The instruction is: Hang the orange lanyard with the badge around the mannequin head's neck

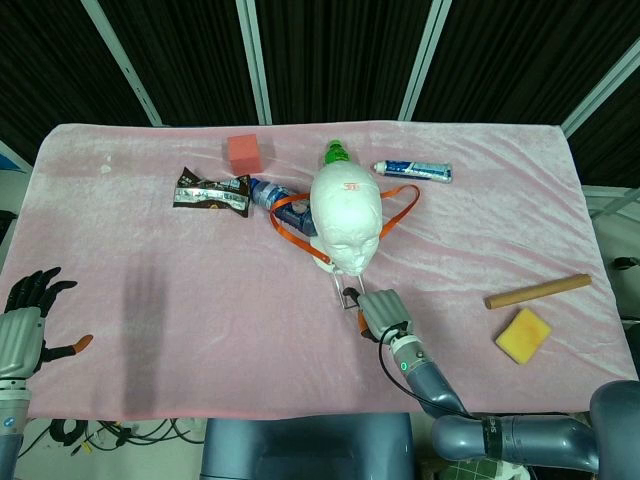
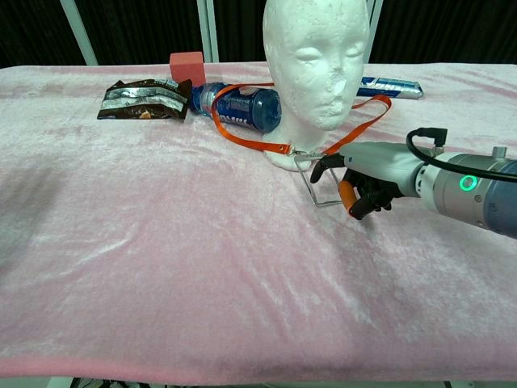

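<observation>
The white mannequin head [image 1: 345,215] [image 2: 317,65] stands upright mid-table. The orange lanyard [image 1: 401,200] [image 2: 242,133] lies looped around its base, running over the bottle on the left and out to the right. Its clear badge holder [image 2: 321,187] [image 1: 349,293] lies flat in front of the neck. My right hand [image 1: 383,312] [image 2: 365,182] sits at the badge's right edge with its fingers curled in, one dark fingertip [image 2: 320,167] touching the badge; no grip shows. My left hand [image 1: 22,325] hovers by the table's near left corner, fingers spread, holding nothing.
A blue bottle [image 1: 272,195] [image 2: 238,105] lies against the head's left side. A snack packet [image 1: 210,192], a red block [image 1: 244,153] and a toothpaste tube [image 1: 412,170] lie toward the back. A wooden stick [image 1: 537,291] and a yellow sponge [image 1: 522,335] lie front right.
</observation>
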`<state>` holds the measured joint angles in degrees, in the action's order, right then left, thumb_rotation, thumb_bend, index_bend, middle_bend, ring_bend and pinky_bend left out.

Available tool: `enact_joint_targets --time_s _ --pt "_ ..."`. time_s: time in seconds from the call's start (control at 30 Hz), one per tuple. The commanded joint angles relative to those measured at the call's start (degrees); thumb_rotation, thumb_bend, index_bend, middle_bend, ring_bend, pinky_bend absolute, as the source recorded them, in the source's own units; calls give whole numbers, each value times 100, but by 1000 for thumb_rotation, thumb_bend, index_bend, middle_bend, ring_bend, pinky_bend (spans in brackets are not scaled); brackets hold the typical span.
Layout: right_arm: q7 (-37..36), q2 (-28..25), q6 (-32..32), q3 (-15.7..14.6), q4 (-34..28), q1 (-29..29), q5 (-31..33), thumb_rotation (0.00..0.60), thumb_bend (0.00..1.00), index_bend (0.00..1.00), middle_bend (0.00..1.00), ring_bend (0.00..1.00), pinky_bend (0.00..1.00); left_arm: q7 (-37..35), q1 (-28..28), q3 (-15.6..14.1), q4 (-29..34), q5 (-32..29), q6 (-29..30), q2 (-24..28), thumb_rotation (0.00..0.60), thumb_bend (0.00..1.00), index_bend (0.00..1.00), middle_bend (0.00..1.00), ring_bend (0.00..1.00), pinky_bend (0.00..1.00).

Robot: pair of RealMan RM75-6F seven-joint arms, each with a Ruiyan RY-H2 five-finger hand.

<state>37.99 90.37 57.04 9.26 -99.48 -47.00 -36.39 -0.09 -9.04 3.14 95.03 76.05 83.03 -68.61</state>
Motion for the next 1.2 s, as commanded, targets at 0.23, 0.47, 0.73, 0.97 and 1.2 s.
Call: enact_joint_targets --time_s 0.23,0.47,0.73,0.97,1.2 --pt "167 171 -40 -77 141 -213 286 600 832 269 695 732 668 -16 39 41 14 18 2 -13 600 81 239 82 0 0" --pt "195 241 -21 -87 200 -301 422 600 834 279 697 733 668 -10 57 83 40 -2 -13 -16 600 81 239 79 0 0" --pt "197 282 152 -110 277 -329 415 600 840 279 698 735 668 17 83 126 51 -25 -26 -11 600 81 239 77 0 0" --pt "33 103 124 -131 46 -274 427 600 842 279 698 735 668 48 101 144 73 -13 -53 -10 600 81 240 74 0 0" --pt "-342 -35 100 -64 -93 -178 240 600 851 279 698 735 668 106 113 174 86 -50 -83 -21 600 81 239 73 0 0"
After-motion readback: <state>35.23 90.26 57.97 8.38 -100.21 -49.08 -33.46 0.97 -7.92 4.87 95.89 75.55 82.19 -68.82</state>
